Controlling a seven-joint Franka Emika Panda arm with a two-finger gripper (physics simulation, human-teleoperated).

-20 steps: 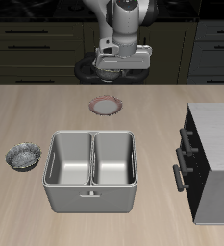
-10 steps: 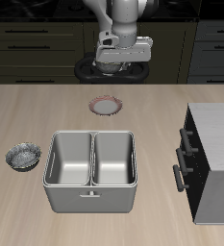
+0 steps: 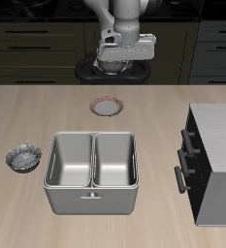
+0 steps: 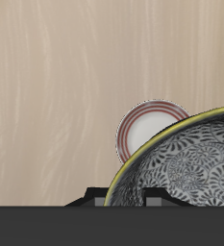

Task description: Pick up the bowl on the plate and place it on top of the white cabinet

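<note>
Hanging high above the far part of the table [image 3: 27, 107], the gripper [image 3: 122, 60] carries the bowl [image 4: 181, 159], whose patterned inside and yellowish rim fill much of the wrist view; the fingers are pinching its rim, though the contact itself is hidden. Below it, the plate [image 3: 107, 106] lies bare on the wood, well apart from the white cabinet [image 3: 216, 155] near the right edge. A second bowl [image 3: 24, 156] sits just beside the grey two-compartment tray [image 3: 92, 199].
</note>
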